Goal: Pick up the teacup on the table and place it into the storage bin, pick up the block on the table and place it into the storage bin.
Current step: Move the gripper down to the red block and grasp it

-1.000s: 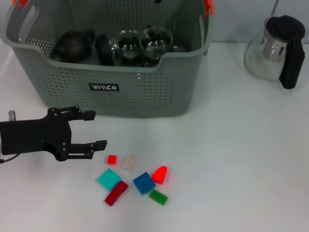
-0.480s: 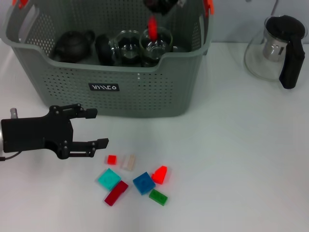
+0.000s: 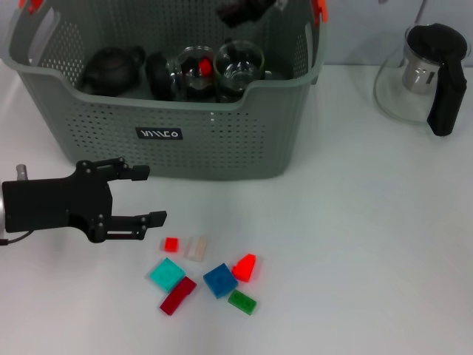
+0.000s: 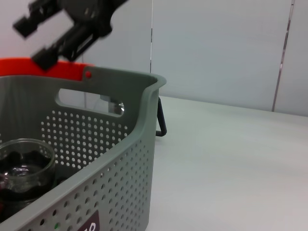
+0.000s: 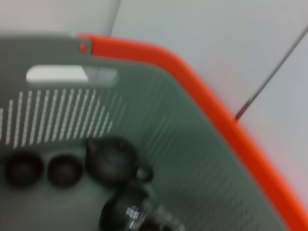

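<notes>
On the left side of the bench I see my black left gripper (image 3: 144, 196) low over the white bench top (image 3: 355, 222), just in front of the storage bin. Its two fingers (image 3: 137, 220) are spread apart and nothing is between them.

Just to the right of it, near the front edge of the bench, the small plastic blocks lie in a loose group: a tiny red square block (image 3: 171, 244), a pale beige block (image 3: 196, 248), a teal flat block (image 3: 167, 274), a dark red long block (image 3: 178, 295), a blue square block (image 3: 220, 280), a bright red wedge-shaped block (image 3: 245, 267) touching the blue one, and a green flat block (image 3: 242, 302).

Behind them, along the back edge, stands the large grey-green perforated plastic storage bin (image 3: 222, 140) with orange handle clips and a small black label (image 3: 160, 134). Inside it I see a dark round teapot (image 3: 111, 70), another dark pot (image 3: 160, 74) and two clear glass teacups (image 3: 238, 63). A small red block (image 3: 204, 67) shows at the left glass cup; I cannot tell if it lies in the cup or is in the air above it.

My right gripper (image 3: 247, 9) is above the bin, at its back part; in the left wrist view its fingers (image 4: 53, 50) stand apart and grasp nothing.

At the back right corner of the bench a clear glass kettle with a black handle (image 3: 425, 74) stands well apart from the bin.
</notes>
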`<control>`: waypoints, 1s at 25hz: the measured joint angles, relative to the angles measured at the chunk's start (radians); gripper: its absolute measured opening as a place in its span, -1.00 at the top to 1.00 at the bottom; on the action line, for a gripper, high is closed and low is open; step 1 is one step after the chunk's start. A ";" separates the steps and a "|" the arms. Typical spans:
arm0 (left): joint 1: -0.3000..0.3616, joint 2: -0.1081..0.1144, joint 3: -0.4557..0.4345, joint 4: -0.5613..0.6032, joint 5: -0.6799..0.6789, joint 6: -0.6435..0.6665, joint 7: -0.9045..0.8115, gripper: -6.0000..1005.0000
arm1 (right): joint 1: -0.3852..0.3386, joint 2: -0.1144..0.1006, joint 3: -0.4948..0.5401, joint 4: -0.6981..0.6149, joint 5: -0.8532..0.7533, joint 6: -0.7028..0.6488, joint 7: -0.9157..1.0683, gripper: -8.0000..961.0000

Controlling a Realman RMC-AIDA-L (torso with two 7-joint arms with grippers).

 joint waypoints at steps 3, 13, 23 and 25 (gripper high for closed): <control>0.000 0.000 0.000 0.000 0.000 -0.001 0.000 -0.65 | -0.044 0.001 -0.002 -0.104 0.028 -0.037 0.001 -0.73; 0.001 0.002 0.000 0.006 0.003 0.001 -0.001 -0.65 | -0.325 0.000 -0.012 -0.629 0.291 -0.412 0.001 -0.73; 0.003 0.003 0.000 0.008 0.007 0.001 0.000 -0.65 | -0.360 0.001 -0.098 -0.597 0.222 -0.771 0.088 -0.72; 0.004 0.003 0.000 0.008 0.007 0.002 0.001 -0.65 | -0.347 0.001 -0.147 -0.530 0.212 -0.770 0.102 -0.72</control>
